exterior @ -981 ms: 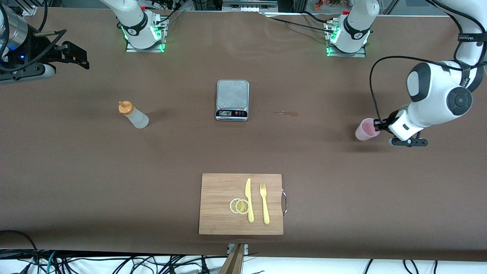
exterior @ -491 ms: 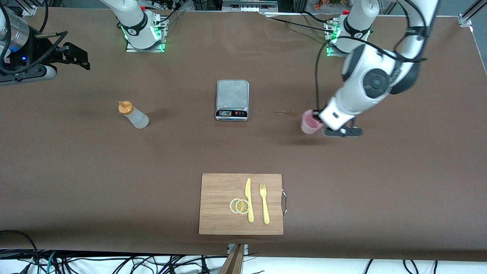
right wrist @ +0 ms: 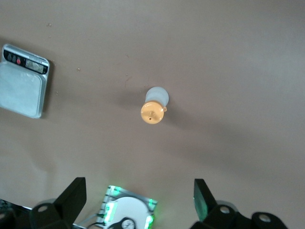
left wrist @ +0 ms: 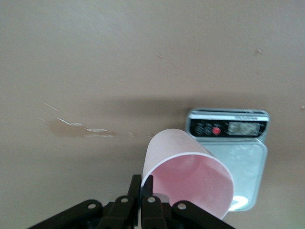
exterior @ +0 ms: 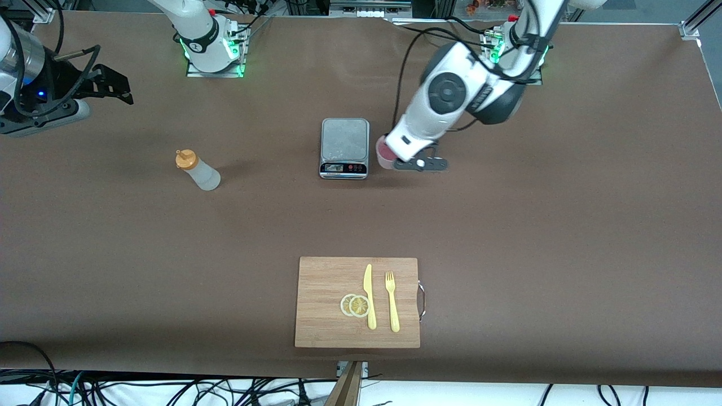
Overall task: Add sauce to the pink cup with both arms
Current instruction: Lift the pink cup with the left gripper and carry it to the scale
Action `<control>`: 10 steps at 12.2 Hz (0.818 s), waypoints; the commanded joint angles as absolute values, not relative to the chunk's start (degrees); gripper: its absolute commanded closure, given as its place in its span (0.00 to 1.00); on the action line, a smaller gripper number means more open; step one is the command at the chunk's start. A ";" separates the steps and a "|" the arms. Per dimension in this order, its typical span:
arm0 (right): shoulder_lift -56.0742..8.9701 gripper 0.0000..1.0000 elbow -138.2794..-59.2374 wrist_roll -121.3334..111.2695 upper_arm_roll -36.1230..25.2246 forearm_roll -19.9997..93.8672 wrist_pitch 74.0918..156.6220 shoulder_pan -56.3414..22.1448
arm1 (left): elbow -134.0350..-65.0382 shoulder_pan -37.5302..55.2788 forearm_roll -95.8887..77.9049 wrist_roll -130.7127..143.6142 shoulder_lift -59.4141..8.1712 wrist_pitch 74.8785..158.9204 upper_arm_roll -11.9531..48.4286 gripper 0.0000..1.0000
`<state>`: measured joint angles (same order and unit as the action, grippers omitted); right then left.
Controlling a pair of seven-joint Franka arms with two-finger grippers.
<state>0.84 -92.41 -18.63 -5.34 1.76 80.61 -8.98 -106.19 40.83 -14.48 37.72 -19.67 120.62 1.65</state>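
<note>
Mostly I see the long brown table [exterior: 564,254], its surface matte, with a small tan stain [left wrist: 78,129] showing in the left wrist view close to the scale. Just inside the table's top edge stand the two white arm bases lit green, and black cables trail along the floor at the edge nearest the front camera.

Next in size, the left arm reaches in from its base, and the left gripper [exterior: 389,153] hangs just beside the scale [exterior: 344,148] on the left arm's side. Its fingers [left wrist: 147,191] pinch the rim wall of the pink cup [left wrist: 188,174], which tilts, mouth toward the wrist camera, over the scale's edge.

My right arm waits up at its own end of the table; the right gripper [right wrist: 138,200] is spread wide, looking down over the sauce [exterior: 197,170].

A wooden cutting board [exterior: 327,282] lies nearest the front camera, carrying a yellow knife [exterior: 369,296], a yellow fork [exterior: 391,300] and two lemon slices [exterior: 355,305].

The sauce bottle stands upright on the table toward the right arm's end, well apart from the scale.
</note>
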 commanded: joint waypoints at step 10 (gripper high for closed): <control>-6.04 0.00 -105.38 -79.75 -5.45 16.24 92.37 7.89 | -102.30 50.62 -16.00 48.78 -29.09 130.17 0.44 0.71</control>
<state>-3.19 -104.67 -70.38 -5.89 12.38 91.21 4.49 -103.76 49.23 -14.51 47.74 -27.95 129.84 1.46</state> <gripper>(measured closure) 0.000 0.930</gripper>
